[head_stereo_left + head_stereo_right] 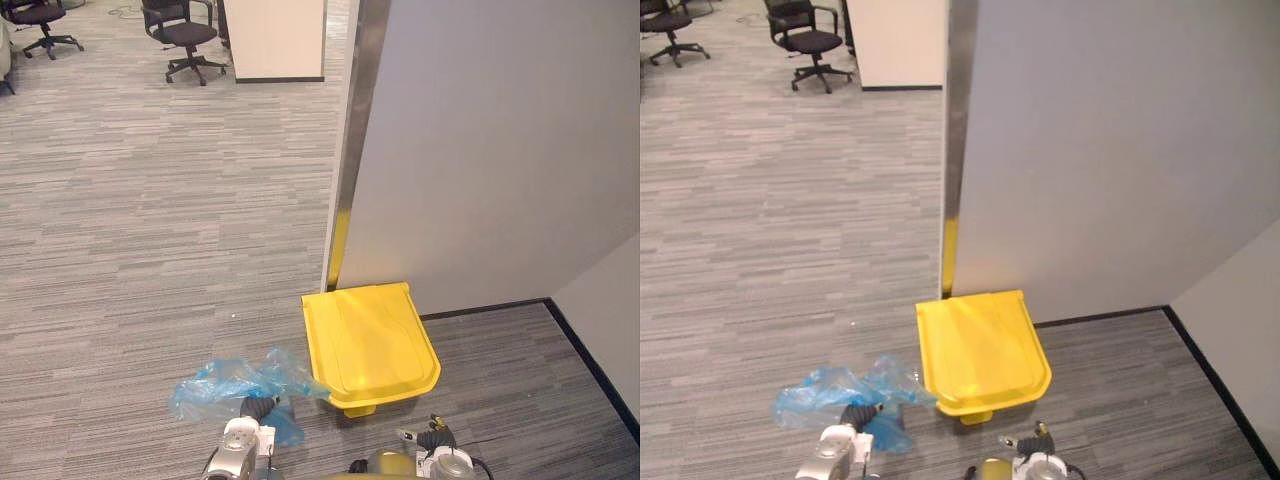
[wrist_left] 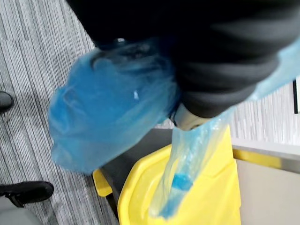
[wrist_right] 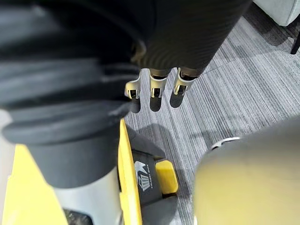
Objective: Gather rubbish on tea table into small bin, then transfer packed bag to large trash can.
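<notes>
A crumpled blue plastic bag (image 1: 225, 385) hangs above the carpet from my left hand (image 1: 257, 406), just left of the large yellow trash can (image 1: 370, 345). In the left wrist view the bag (image 2: 108, 122) bulges around the dark cover, and a strip of it trails down over the yellow lid (image 2: 206, 197). The lid is shut. My right hand (image 1: 432, 437) sits low, near the can's front right. Its fingers (image 3: 154, 86) hang relaxed and hold nothing, above the can's dark front and yellow pedal (image 3: 166, 177).
The can stands against a grey partition wall (image 1: 500, 150) with a metal-edged corner post (image 1: 350, 150). A second wall closes the corner at the right (image 1: 610, 300). Open carpet lies to the left, with office chairs (image 1: 185, 40) and a pale cabinet (image 1: 275, 40) far back.
</notes>
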Tool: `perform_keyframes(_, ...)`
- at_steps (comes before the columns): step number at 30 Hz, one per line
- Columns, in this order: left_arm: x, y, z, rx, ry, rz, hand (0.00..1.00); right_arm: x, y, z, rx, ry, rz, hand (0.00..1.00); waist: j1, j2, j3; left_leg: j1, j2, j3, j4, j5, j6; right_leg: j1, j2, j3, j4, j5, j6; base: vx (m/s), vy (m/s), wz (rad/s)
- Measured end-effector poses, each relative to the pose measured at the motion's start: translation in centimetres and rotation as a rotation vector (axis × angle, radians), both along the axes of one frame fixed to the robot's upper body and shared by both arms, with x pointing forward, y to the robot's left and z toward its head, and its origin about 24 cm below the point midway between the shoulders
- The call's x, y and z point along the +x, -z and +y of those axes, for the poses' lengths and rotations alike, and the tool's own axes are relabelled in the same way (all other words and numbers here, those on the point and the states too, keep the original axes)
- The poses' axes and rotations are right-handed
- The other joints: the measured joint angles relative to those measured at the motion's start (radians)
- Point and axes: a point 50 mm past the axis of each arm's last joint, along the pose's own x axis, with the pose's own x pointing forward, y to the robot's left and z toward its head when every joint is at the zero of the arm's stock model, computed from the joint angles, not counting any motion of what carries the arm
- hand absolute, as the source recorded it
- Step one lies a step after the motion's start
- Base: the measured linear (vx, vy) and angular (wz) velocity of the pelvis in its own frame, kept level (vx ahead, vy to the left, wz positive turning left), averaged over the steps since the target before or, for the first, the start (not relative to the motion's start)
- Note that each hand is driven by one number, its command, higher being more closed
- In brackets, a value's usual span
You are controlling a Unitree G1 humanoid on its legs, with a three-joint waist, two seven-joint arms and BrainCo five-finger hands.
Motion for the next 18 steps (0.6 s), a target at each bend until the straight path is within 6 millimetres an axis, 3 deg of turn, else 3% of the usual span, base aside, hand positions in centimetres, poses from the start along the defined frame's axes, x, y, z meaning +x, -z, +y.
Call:
perform_keyframes(4,-0.5,0.4,0.3,0.010,0.003,0.031,1.00,-0.1,0.0,-0.1,0.001,-0.003,-0.003,0.00,-0.001,-0.005,0.001,0.017,-0.007,0.031,-0.085,0.069,0.029,-0.032,0.002,0.020,-0.007,0.067,0.025,-0.17,-0.014,-0.07)
perform_keyframes(5,-0.4,0.3,0.3,0.011,0.004,0.023,1.00,0.3,-0.1,-0.2,0.000,-0.003,-0.017,0.00,-0.004,0.004,0.002,0.003,0.002,0.058,-0.131,0.084,0.028,-0.049,-0.013,0.012,0.065,0.034,0.007,-0.20,-0.054,0.11)
perform_keyframes(7,-0.7,0.4,0.6,0.028,0.020,0.038,1.00,0.0,0.1,0.0,0.007,-0.005,0.003,0.00,-0.011,-0.019,0.000,0.000,-0.013,0.057,-0.152,0.109,0.018,-0.024,-0.080,0.013,0.189,-0.039,0.029,-0.22,-0.153,0.16)
perform_keyframes(8,-1.3,0.6,1.0,0.038,0.021,0.054,1.00,-0.7,0.4,0.0,0.011,-0.004,0.032,0.00,-0.004,-0.037,-0.011,0.000,-0.014,0.053,-0.161,0.122,0.003,0.043,-0.096,0.039,0.122,-0.068,0.075,-0.12,-0.210,0.01)
perform_keyframes(9,-1.5,0.7,1.4,0.049,0.020,0.060,1.00,-0.7,0.5,0.1,0.012,-0.005,0.037,0.00,0.000,-0.046,-0.018,0.000,-0.020,0.049,-0.175,0.134,-0.004,0.061,-0.077,0.060,0.049,-0.089,0.098,-0.06,-0.238,-0.14)
perform_keyframes(10,-1.7,0.8,1.4,0.049,0.018,0.073,1.00,-1.0,0.6,-0.4,0.002,-0.004,0.049,0.00,0.006,-0.051,-0.040,-0.005,-0.026,0.046,-0.221,0.159,-0.015,0.095,-0.047,0.064,-0.102,-0.105,0.055,-0.05,-0.193,-0.23)
perform_keyframes(12,-2.0,1.1,0.2,0.014,0.020,0.085,1.00,-0.5,0.2,-2.2,-0.046,-0.005,0.049,0.00,0.002,0.029,-0.031,-0.038,0.007,-0.008,-0.275,0.209,-0.010,0.099,0.027,0.067,-0.230,-0.001,0.024,-0.07,-0.116,-0.34)
perform_keyframes(18,-2.3,1.2,0.3,0.008,0.010,0.097,1.00,-1.8,0.5,-3.0,-0.062,0.019,0.091,0.00,-0.008,0.026,-0.023,-0.038,0.021,-0.014,-0.260,0.219,-0.013,0.111,0.046,0.069,-0.245,0.018,0.014,-0.05,-0.041,-0.04)
